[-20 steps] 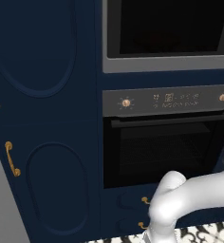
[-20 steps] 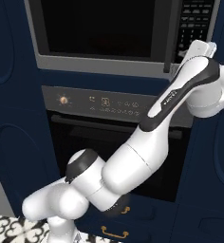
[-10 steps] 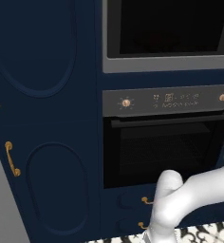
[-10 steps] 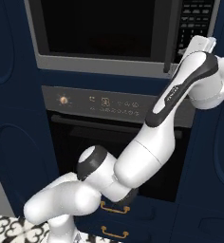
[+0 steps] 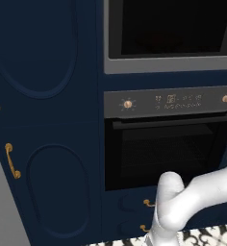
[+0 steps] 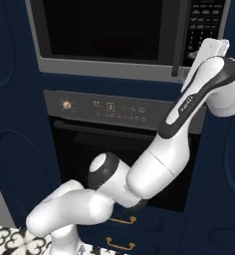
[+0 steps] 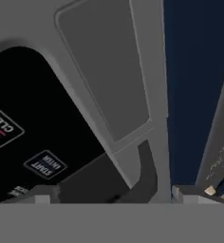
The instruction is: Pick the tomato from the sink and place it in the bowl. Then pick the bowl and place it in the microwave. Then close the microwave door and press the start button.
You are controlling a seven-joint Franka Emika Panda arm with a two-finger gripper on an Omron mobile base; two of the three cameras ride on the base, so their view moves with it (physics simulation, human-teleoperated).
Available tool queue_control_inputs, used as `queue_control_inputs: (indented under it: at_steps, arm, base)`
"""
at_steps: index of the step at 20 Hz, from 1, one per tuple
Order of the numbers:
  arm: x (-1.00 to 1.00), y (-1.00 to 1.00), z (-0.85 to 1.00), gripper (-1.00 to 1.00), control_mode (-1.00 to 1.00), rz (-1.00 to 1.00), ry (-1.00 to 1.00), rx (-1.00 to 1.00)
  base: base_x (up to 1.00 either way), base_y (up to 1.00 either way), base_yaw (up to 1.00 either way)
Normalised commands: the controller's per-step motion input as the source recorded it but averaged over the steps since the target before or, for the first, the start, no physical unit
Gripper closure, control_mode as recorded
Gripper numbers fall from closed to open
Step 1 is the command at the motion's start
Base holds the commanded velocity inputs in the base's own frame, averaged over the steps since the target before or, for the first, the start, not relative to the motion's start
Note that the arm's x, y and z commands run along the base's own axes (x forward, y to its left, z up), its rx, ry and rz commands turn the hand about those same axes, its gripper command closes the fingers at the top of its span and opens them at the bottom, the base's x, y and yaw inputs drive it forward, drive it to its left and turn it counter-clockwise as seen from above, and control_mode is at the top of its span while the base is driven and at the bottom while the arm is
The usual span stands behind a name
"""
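Gripper (image 6: 198, 50) pressed close against the button panel (image 6: 205, 22) at the microwave (image 6: 124, 40) right side; finger spread hard to judge, seemingly wide. Hand view: black panel face (image 7: 33, 128) with START button (image 7: 45, 164), grey frame beside. Microwave door (image 6: 107, 30) shut. Oven (image 5: 168, 139) below, navy cabinets (image 5: 43, 120) left.

Grey-framed microwave (image 6: 107, 64), black button panel (image 6: 205, 25), navy cabinets (image 5: 43, 120), brass handles (image 5: 10, 161), seemingly patterned black-white floor (image 5: 209, 238).
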Motion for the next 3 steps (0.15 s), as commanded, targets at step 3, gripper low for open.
queue_control_inputs:
  at_steps: [3]
  arm:
    - [-0.98,0.38,-0.27,-1.0,-1.0,0.0,-0.01,0.0]
  base:
    - [0.0,0.0,0.0]
